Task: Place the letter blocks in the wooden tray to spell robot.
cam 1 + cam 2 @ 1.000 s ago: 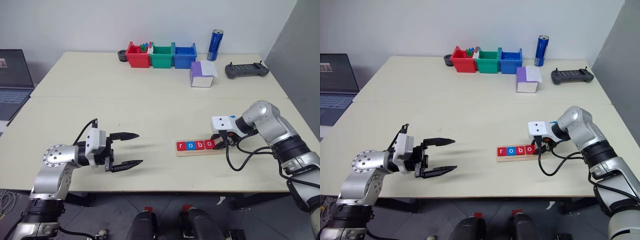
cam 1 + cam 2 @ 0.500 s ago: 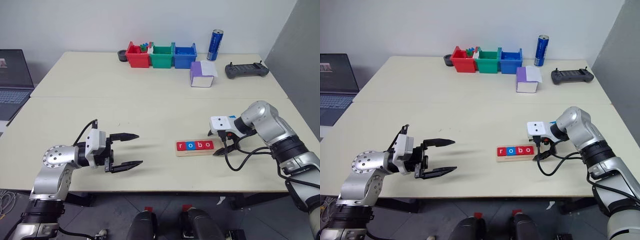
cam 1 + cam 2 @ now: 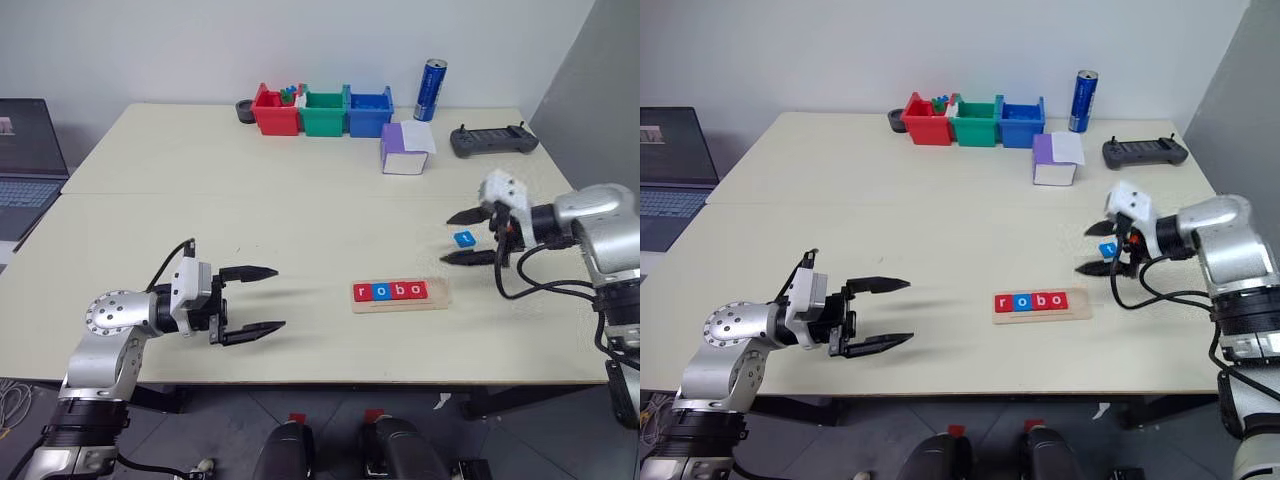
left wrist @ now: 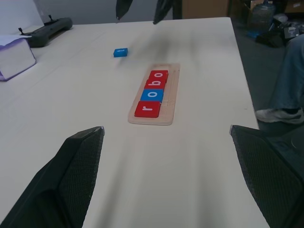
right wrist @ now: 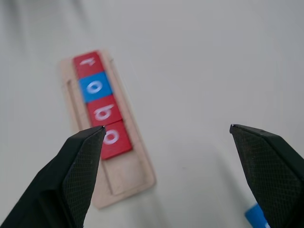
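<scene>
Between my right gripper's spread black fingers lies the last blue tile, flat on the table and held by nothing; I'd judge this arm far the nearer for picking it up. From that gripper the wooden tray lies nearer my body and toward my left, long axis running side to side, with four letter blocks reading r-o-b-o and the end slot nearest the right gripper bare. My left gripper, also wide and empty, hovers well apart. Tiles look smooth and thin; the tray pale, shallow, low-rimmed.

Four letter blocks fill the wooden tray (fifth block behind-right).
</scene>
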